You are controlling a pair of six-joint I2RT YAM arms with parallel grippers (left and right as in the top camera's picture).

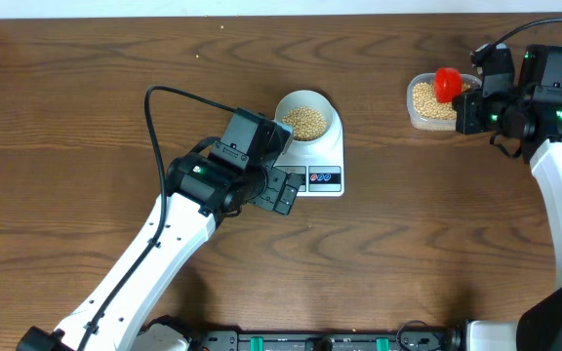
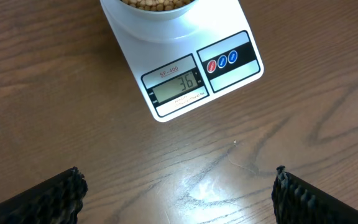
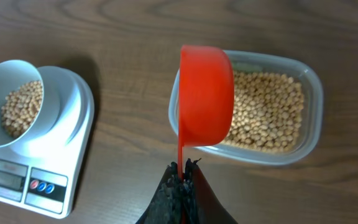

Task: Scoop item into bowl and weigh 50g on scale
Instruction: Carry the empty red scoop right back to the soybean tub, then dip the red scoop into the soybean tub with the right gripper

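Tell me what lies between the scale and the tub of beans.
Nothing: only bare tabletop separates the scale and the tub, clearest in the overhead view.

The bowl (image 1: pixel 305 98) of beans (image 1: pixel 306 123) sits on the scale (image 1: pixel 328 154), mid table (image 1: pixel 408 244); the tub (image 1: pixel 411 107) lies well apart to its right, scoop (image 1: pixel 446 84) over it.

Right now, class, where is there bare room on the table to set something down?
Bare table lies between the scale and the tub, and left of the left gripper. Crowded where the right gripper holds the scoop over the tub.
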